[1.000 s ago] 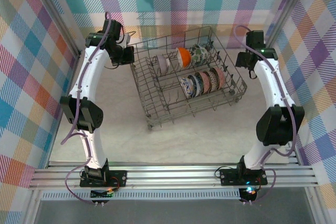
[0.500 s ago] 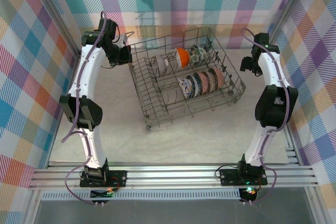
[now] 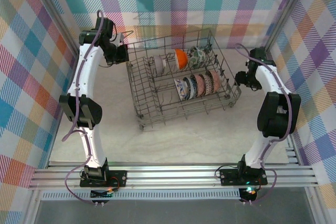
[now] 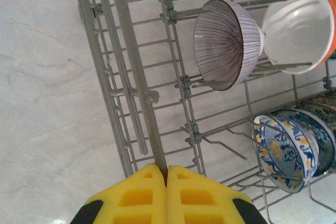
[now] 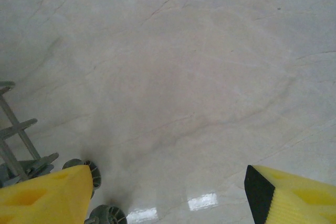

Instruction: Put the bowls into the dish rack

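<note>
**Shifting a loaded rack by its rim**

Clamping the left gripper (image 4: 166,169) shut on a rim wire (image 4: 138,77) at the far-left corner of the rack (image 3: 157,103). Holding the right gripper (image 5: 168,174) wide open with nothing between the fingers, low over the bare table (image 5: 184,66), just beside the wheels (image 5: 93,174) on the rack's right side.

Sitting mid-table, well apart from both arm bases. Carrying the bowls (image 3: 199,84) on edge between the tines in two rows: a striped bowl (image 4: 227,43) and an orange bowl (image 3: 181,57) in the far row, a blue bowl (image 4: 286,150) leading the packed near row. Showing no bowl loose on the table, so probably finishing up: loading done, rack being nudged into place.

Doing this well, judging from the grip:
- Pulling slowly and level, letting the wheels roll instead of lifting the corner.
- Tugging along the rim wire's line, not across it, since so thin a wire may slip or twist between flat pads.
- Avoiding any jerk, for fear of rocking the upright bowls against each other or off their tines.
- Watching the far row most, it being looser than the near one.
- Parking the open right gripper clear of the wheels, or resting it against the right wall as a stop.
- Letting go only once the rack is sitting flat and quiet.
</note>
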Robot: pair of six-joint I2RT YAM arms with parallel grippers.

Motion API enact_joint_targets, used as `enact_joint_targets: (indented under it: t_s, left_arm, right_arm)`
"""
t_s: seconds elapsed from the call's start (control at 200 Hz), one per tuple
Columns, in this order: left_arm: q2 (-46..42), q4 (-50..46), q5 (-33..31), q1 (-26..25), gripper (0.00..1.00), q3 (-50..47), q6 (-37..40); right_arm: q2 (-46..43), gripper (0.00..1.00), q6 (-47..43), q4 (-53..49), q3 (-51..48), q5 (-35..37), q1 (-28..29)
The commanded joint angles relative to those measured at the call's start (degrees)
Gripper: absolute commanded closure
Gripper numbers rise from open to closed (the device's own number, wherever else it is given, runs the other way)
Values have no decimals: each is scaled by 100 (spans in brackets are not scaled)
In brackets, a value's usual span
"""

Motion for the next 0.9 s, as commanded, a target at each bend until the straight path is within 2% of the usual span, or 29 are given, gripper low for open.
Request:
enact_joint_targets:
  t_s: [0.0, 0.115, 0.23, 0.31, 0.435, 0.495, 0.535, 0.625, 0.7, 0.8, 0.835, 0.895]
  left_arm:
    - [206, -190, -384, 68, 97, 198, 133]
    - [416, -205, -582, 68, 95, 399, 147]
    - [674, -224, -491, 60, 97, 662, 39]
    - [764, -137, -425, 46, 97, 705, -73]
    - [776, -114, -514, 33, 96, 721, -146]
    - [729, -138, -587, 33, 94, 711, -218]
    - [682, -160, -650, 33, 90, 685, -268]
    - [538, -146, -757, 33, 86, 539, -366]
    - [337, -67, -1013, 31, 74, 340, -453]
    - [-61, 295, -1257, 42, 63, -29, -542]
    - [-184, 442, -1304, 51, 54, -119, -570]
    - [-343, 629, -1343, 76, 47, -192, -600]
  right_arm:
    - [-431, 23, -32, -137, -312, -696, 325]
    - [-835, 23, 270, -251, -813, -786, 345]
    - [-1375, 24, 466, -258, -1380, -1021, 491]
    - [-1671, 23, 534, -198, -1714, -923, 602]
    - [-1759, 22, 532, -167, -1929, -931, 604]
    - [-1688, 21, 566, -226, -1900, -633, 600]
    - [-1642, 20, 535, -228, -1878, -426, 585]
    - [-1463, 19, 543, -188, -1744, -172, 487]
    - [-1322, 18, 602, -164, -1535, 13, 393]
    - [-1243, 15, 615, -70, -1307, 203, 281]
    - [-1204, 14, 602, -56, -1223, 204, 237]
    - [-1124, 11, 607, -82, -1086, 299, 166]
